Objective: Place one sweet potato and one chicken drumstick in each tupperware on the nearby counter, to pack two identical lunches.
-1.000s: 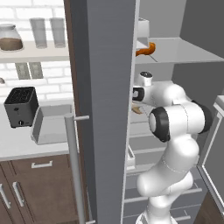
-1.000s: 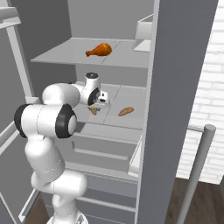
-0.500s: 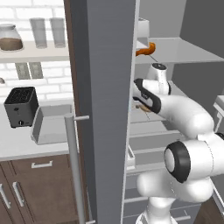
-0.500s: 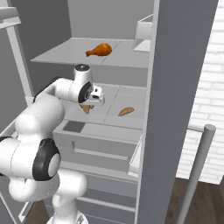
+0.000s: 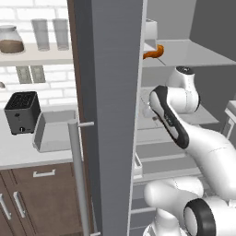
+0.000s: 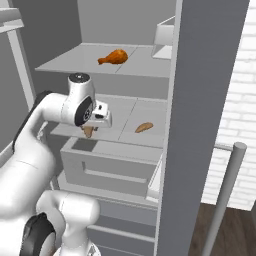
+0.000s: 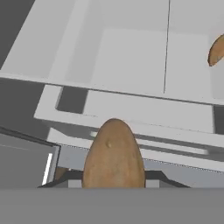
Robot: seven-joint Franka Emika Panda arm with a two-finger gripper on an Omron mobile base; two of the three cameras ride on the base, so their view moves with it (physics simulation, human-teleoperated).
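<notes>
The gripper (image 6: 90,131) is closed narrowly on a sweet potato (image 7: 113,155), which hangs from the fingers over the front edge of the fridge's middle shelf (image 6: 145,142), its long axis running out along the line of the fingers. The tupperware (image 5: 53,131) that I can see lies on the counter (image 5: 18,150) beside the black toaster (image 5: 21,112), on the far side of the open fridge door from the arm, so the carry probably has to come out of the fridge and round that door. That tray looks empty, a second sweet potato (image 6: 144,127) lies just right of the centre of the middle shelf, and a chicken drumstick (image 6: 115,57) rests on the shelf above.
</notes>
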